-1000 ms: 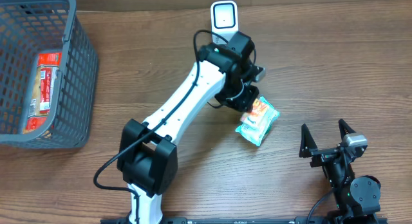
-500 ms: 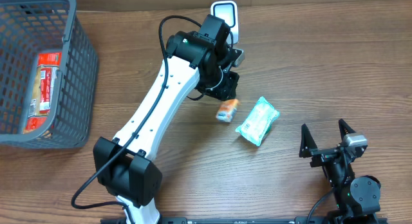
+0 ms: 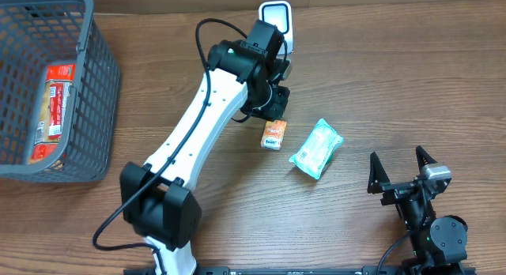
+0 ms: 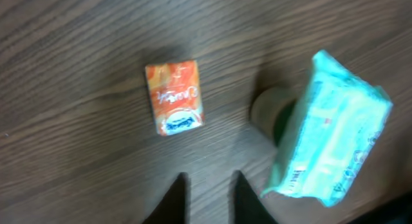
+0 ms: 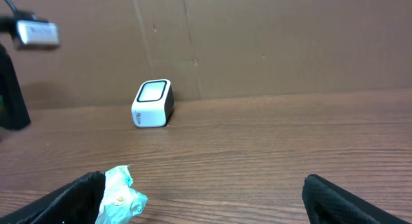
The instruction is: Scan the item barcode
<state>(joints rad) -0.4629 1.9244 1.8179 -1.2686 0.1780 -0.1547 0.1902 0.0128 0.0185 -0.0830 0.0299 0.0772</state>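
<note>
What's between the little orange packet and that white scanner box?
Nothing visible on the table lies between the orange packet and the scanner. The left gripper hangs over that stretch; the teal packet lies aside.

A grey plastic basket (image 3: 101,109) with lattice walls stands at the far left edge of the wooden table (image 3: 411,62), partly cut off by the picture's border. Inside it a long red and white packet (image 3: 49,109) lies flat on the bottom, close to the right side. Right of the table's middle a pale teal soft pack (image 3: 316,148) lies on the wood at a slant, its crimped ends showing; its print is too small to read. A brown cardboard wall (image 5: 290,44) stands along the table's far side.
</note>
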